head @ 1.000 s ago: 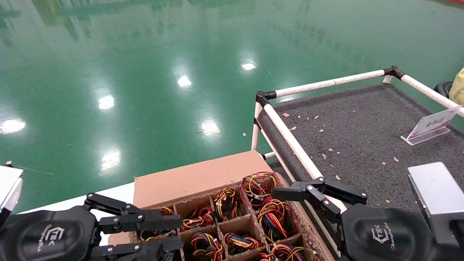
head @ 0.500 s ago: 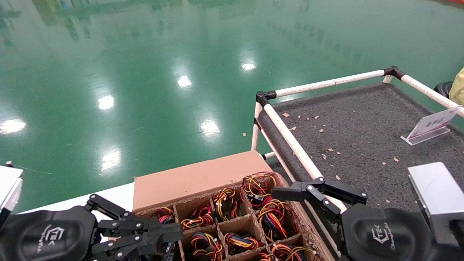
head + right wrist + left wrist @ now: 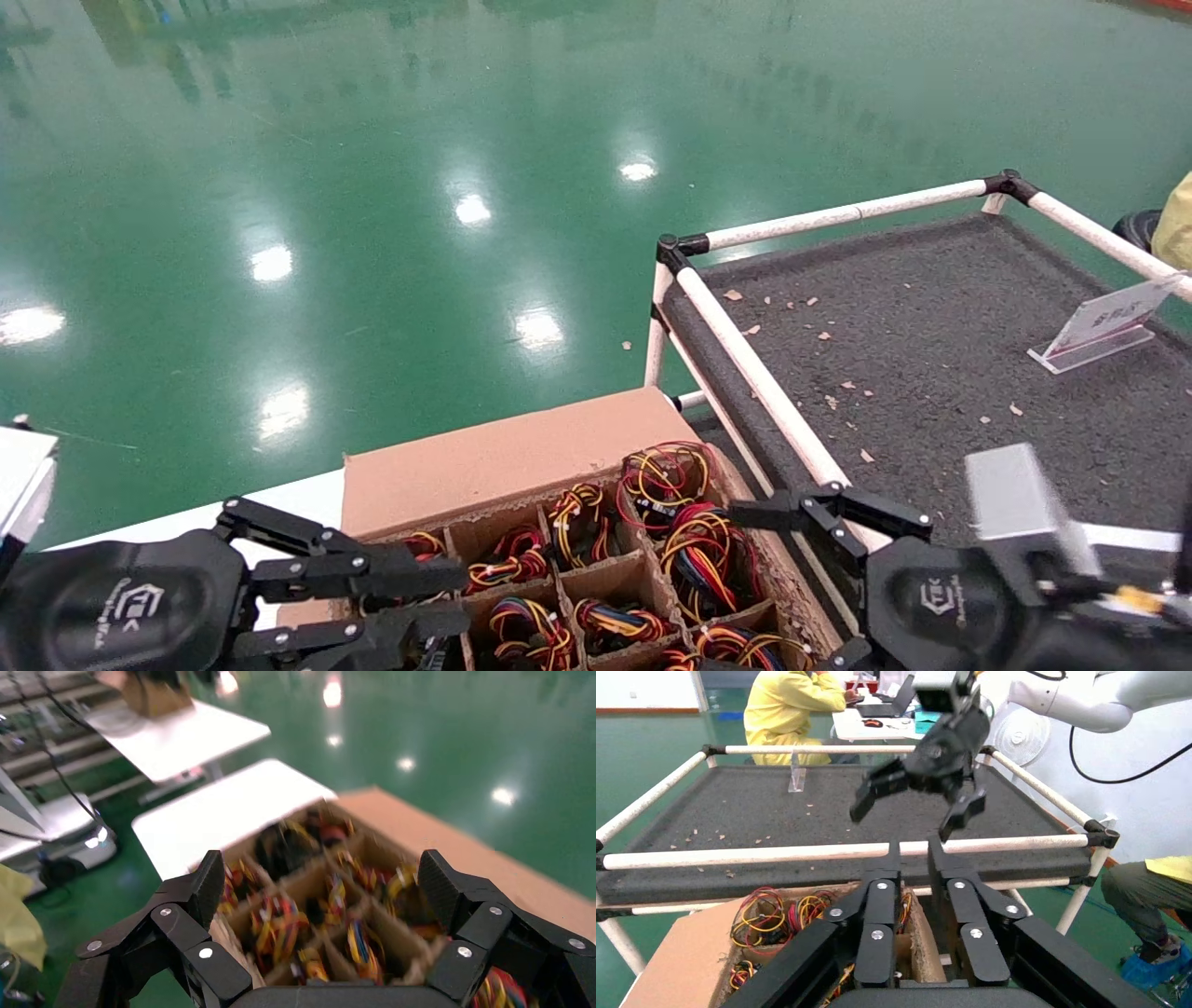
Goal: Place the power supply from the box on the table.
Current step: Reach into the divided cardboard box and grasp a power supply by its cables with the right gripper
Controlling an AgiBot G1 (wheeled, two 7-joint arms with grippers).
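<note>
The box (image 3: 503, 461) is an open brown carton with a cardboard grid. Power supplies sit in its cells, showing only as bundles of red, yellow and black wires (image 3: 708, 554); their metal bodies are hidden. My right gripper (image 3: 778, 587) hangs open at the box's right side, by the table's rail. In the right wrist view its fingers (image 3: 323, 874) are spread wide before the wire-filled cells (image 3: 281, 927), holding nothing. My left gripper (image 3: 456, 596) is over the box's left part, open by a narrow gap (image 3: 914, 846) and empty. The table (image 3: 931, 317) is dark grey and rough.
White pipe rails (image 3: 745, 363) with black joints edge the table, close to the box's right wall. A clear sign stand (image 3: 1099, 326) stands at the table's far right. The box rests on a white surface (image 3: 279, 503). A person in yellow (image 3: 786, 713) sits beyond the table.
The left gripper was shut half a second ago and has opened again. The right arm has swung left and down, with its gripper at the box's right edge.
</note>
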